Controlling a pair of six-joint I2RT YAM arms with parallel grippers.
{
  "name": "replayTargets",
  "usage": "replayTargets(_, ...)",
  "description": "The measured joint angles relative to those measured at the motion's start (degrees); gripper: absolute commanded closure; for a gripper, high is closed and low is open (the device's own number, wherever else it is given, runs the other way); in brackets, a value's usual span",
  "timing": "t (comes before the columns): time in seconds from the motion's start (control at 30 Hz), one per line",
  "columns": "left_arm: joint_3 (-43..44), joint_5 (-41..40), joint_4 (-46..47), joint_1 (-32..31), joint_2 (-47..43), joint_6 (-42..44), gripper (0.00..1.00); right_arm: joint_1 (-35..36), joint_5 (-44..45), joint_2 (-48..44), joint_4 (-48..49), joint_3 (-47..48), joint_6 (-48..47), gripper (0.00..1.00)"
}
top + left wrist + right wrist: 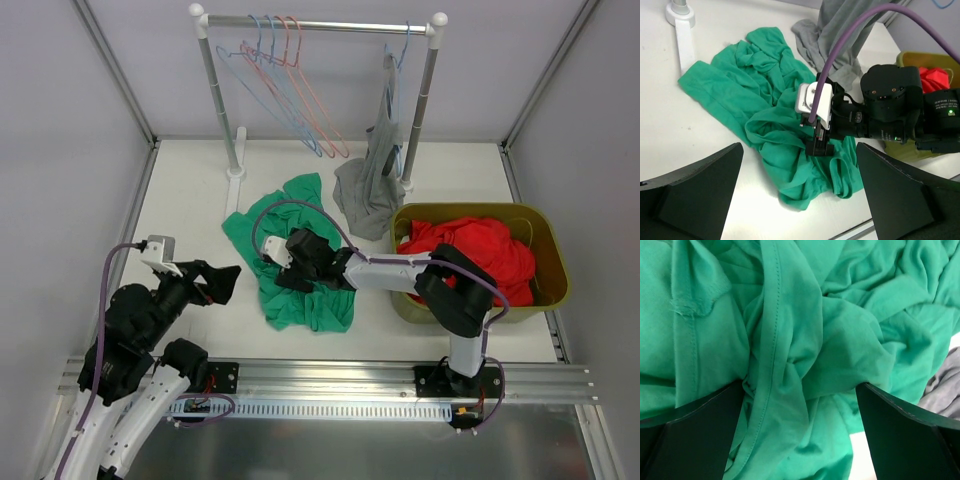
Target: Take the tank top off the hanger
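- White desk [190, 200], walled on three sides, rack [320, 24] at the back.
- Green tank top [310, 305] lies crumpled flat on the desk mid-frame. No hanger visible in it; folds could hide one.
- Right tool [821, 147] sits down on the green cloth, open: fingers wide apart with a bunched fold between them, not pinched.
- Left tool [224, 282] hovers just left of the garment, also open, holding nothing.
- Grey tank top [370, 190] hangs from a hanger at the rack's right end, hem draped onto the desk.
- Empty hangers [290, 90] on the rail; bin [555, 270] of red clothes [480, 255] on the right.
- My read: green one is off its hanger, step is grasping it.
- Next: close right tool on the green cloth.
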Motion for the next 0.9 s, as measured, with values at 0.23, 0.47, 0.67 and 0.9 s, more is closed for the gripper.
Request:
replayTargets(0.23, -0.26, 0.0, -1.2, 0.0, 0.35, 0.96, 0.01, -3.43, -9.4, 4.55, -4.68, 6.54, -2.03, 0.01)
replayTargets(0.47, -0.46, 0.07, -1.38, 0.0, -0.81, 1.01, 0.01, -8.68, -22.99, 9.2, -12.52, 12.98, 5.07, 0.12)
replayTargets(0.67, -0.46, 0.46, -1.42, 0.0, -0.85, 1.03, 0.01, -5.79, -23.89, 8.96, -11.65, 11.56, 9.38, 0.74)
replayTargets(0.9, -0.48, 0.57, -1.53, 0.0, -2.75, 1.18, 0.01, 2.01, -21.9, 5.9, -2.14, 4.72, 16.17, 1.0)
